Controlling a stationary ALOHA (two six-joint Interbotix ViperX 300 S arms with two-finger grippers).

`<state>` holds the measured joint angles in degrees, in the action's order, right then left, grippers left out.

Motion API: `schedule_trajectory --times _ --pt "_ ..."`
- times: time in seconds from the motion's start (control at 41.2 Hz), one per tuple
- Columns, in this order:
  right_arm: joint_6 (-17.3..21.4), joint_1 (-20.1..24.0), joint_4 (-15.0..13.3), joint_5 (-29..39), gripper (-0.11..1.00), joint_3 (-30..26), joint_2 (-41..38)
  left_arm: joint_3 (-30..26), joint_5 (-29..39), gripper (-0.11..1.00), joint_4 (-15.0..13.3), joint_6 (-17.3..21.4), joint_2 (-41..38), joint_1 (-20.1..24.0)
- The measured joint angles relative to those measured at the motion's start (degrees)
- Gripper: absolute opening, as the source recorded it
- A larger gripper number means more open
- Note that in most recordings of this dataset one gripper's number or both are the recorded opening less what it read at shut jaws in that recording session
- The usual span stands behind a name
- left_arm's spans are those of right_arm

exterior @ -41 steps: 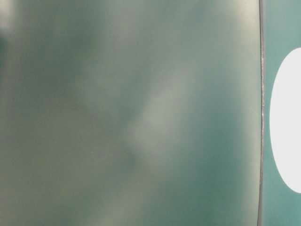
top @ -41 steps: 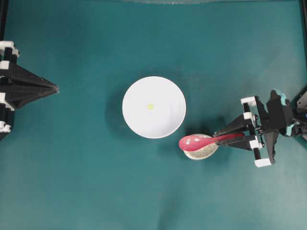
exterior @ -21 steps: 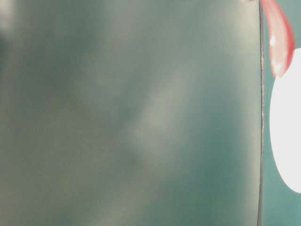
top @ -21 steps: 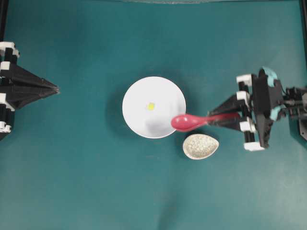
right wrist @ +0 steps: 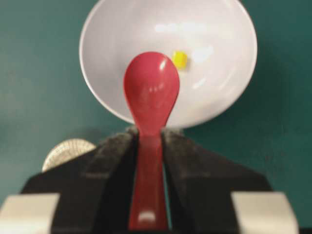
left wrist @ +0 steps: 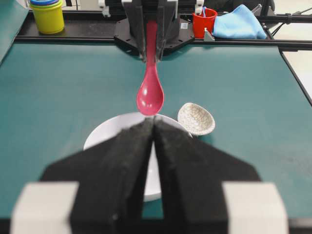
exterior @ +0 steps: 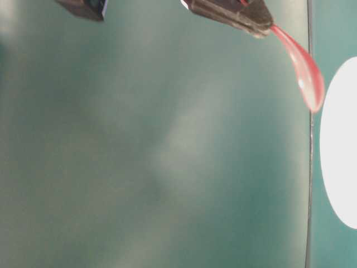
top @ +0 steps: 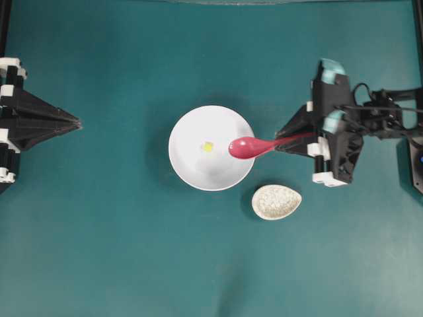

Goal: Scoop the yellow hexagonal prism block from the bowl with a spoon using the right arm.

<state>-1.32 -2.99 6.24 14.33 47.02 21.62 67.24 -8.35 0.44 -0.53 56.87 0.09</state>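
Note:
The white bowl (top: 198,168) sits mid-table, and the tiny yellow hexagonal prism block (top: 207,147) lies inside it. My right gripper (top: 285,140) is shut on the handle of the pink-red spoon (top: 246,147). The spoon's scoop hangs over the bowl's right part, a little right of the block. In the right wrist view the spoon (right wrist: 151,92) points at the bowl (right wrist: 219,97), with the block (right wrist: 180,59) just past the scoop's right edge. My left gripper (top: 76,123) rests at the far left, shut and empty. From the left wrist view, the spoon (left wrist: 150,95) hovers above the bowl (left wrist: 105,136).
A small speckled spoon rest (top: 276,201) lies empty just right of and below the bowl. In the left wrist view, coloured cups (left wrist: 47,14), a red cup (left wrist: 204,22) and a blue cloth (left wrist: 240,23) sit beyond the table's far edge.
My right gripper lifted the spoon off the speckled rest and carried it up-left across the overhead view, so its scoop now hangs over the bowl. The left arm has not moved.

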Motion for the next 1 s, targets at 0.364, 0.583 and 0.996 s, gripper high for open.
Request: schedule_trajectory --times 0.364,0.583,0.996 --pt "0.09 -2.99 -0.18 14.15 0.25 -11.78 -10.46 0.0 0.44 0.09 0.09 -0.09 0.0 0.0" --pt "0.0 -3.6 -0.79 20.3 0.25 -18.02 -16.0 0.0 0.7 0.09 0.0 -0.09 0.0 0.0" --pt "0.44 -3.52 -0.79 22.94 0.25 -20.21 -20.39 0.0 0.7 0.09 0.09 -0.09 0.0 0.0"
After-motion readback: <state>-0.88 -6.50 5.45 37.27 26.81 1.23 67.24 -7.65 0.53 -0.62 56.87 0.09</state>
